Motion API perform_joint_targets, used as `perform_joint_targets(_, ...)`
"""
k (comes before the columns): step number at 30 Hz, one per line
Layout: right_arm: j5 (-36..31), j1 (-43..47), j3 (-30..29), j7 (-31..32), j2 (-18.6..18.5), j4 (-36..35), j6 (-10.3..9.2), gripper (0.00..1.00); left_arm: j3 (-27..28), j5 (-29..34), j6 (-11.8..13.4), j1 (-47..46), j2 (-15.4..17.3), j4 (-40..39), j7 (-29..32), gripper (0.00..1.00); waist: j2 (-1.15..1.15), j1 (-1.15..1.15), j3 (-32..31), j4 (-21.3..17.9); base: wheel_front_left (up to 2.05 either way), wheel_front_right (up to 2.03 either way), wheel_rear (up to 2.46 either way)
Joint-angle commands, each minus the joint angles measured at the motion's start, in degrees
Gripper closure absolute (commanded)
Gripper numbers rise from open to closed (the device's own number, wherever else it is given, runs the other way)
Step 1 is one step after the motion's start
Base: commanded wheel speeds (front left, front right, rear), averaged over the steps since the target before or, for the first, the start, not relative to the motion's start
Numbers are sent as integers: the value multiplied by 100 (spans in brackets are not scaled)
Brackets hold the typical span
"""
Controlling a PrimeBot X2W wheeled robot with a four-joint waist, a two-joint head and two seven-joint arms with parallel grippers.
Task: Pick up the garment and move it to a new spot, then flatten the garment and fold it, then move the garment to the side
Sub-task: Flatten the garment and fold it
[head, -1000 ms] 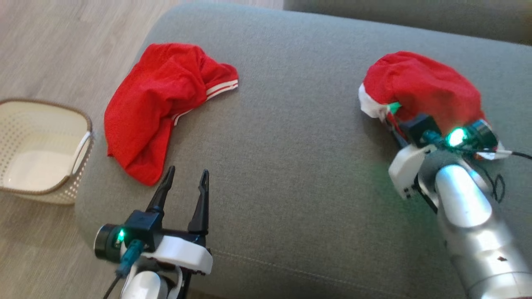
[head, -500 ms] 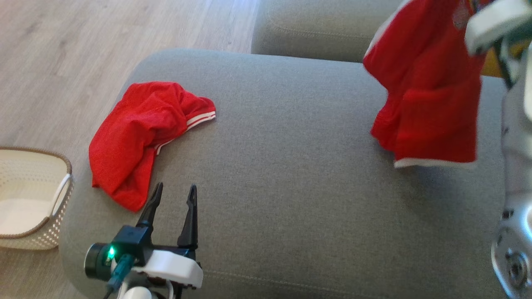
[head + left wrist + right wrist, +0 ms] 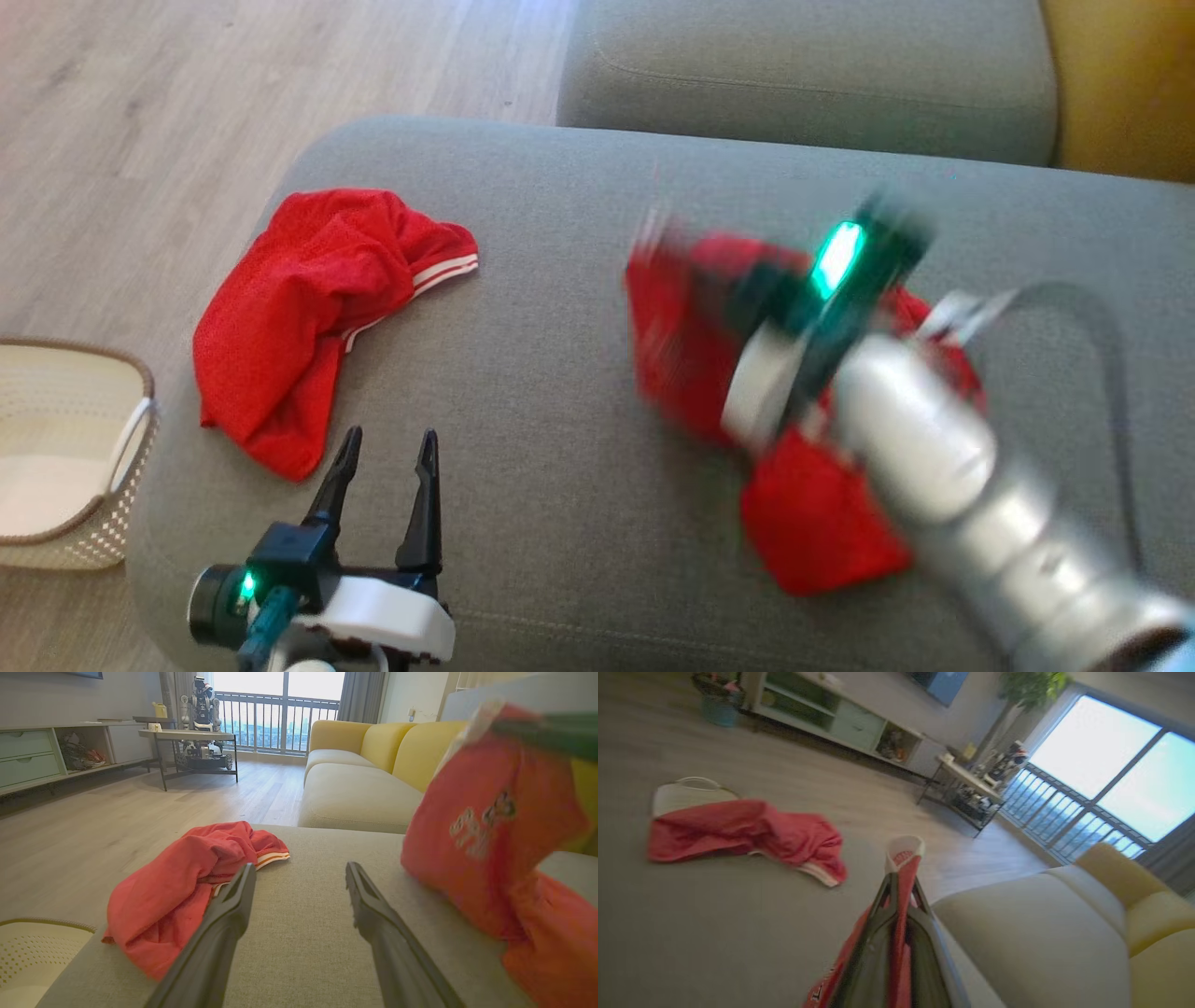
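Observation:
A red garment (image 3: 822,523) with white trim hangs from my right gripper (image 3: 700,285), blurred with motion over the middle of the grey sofa cushion (image 3: 560,392). Its lower part rests on the cushion. In the right wrist view my right gripper (image 3: 901,882) is shut on a red fold with a white edge (image 3: 903,851). The same garment (image 3: 490,830) fills the right of the left wrist view. My left gripper (image 3: 387,448) stands open and empty near the cushion's front left; in its own view the left gripper (image 3: 299,872) points across bare cushion.
A second crumpled red garment (image 3: 308,317) lies at the cushion's left end, just beyond my left fingers. A cream perforated basket (image 3: 140,401) stands on the wooden floor at the left. Another grey cushion (image 3: 803,75) and a yellow sofa (image 3: 1120,84) lie behind.
My right arm lifted the garment off the cushion's right end, swung it high, then brought it down and leftward to the middle. The head camera shifted. My left gripper stayed open and still.

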Motion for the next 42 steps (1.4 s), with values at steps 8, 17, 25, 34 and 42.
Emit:
perform_joint_targets(8, 2450, 893, 2868, 153, -135, -181, -2, 0, 247, 50, -13, -236, -12, -103, -29, 0, 0, 0, -43, -305, 0, 0, 0)
perform_joint_targets(17, 3141, 643, 1910, 329, -798, -327, -2, 0, 303, 16, 21, -189, -12, -179, -29, 0, 0, 0, -159, -747, 0, 0, 0)
perform_joint_targets(25, 2141, 1511, -720, 101, -518, -317, -2, 0, 266, -99, 127, -271, -13, -402, -29, 0, 0, 0, -131, -1037, 0, 0, 0)
perform_joint_targets(34, 1087, 2659, -2596, 232, 344, -905, -2, 0, 176, -117, 190, -362, -13, -532, -29, 0, 0, 0, 49, -1171, 0, 0, 0)
perform_joint_targets(42, 841, 2531, -3448, 621, 418, -993, -2, 0, 54, -51, 143, -507, -13, -481, -29, 0, 0, 0, 291, -1021, 0, 0, 0)
